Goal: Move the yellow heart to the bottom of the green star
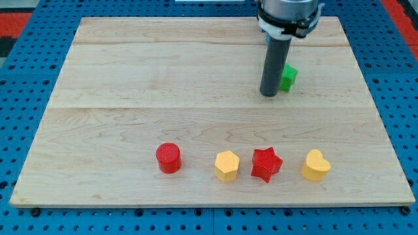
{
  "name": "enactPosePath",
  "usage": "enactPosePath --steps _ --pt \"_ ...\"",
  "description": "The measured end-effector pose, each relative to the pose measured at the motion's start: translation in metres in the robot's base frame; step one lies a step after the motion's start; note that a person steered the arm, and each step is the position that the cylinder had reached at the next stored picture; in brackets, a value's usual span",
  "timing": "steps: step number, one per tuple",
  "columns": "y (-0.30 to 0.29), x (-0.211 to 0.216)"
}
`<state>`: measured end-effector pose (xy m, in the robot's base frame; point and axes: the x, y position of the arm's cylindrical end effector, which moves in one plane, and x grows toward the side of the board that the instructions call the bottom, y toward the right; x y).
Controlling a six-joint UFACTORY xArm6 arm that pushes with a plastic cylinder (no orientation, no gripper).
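The yellow heart (316, 165) lies near the view's bottom right of the wooden board. The green star (289, 76) sits in the upper right part, partly hidden behind my rod. My tip (268, 94) rests on the board just left of the green star, touching or nearly touching it. The yellow heart is far below the tip and a little to the right.
A red cylinder (168, 157), a yellow hexagon (226, 166) and a red star (266, 164) stand in a row with the heart along the view's bottom. The wooden board (130, 78) lies on a blue pegboard surface (26, 65).
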<state>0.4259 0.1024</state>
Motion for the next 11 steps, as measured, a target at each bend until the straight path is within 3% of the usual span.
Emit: enactPosePath --steps 3,4,5,8,10,11 --pt "0.103 0.105" --pt "0.114 0.154" --pt "0.089 0.177" --pt "0.044 0.109" --pt "0.01 0.111" --pt "0.024 0.094"
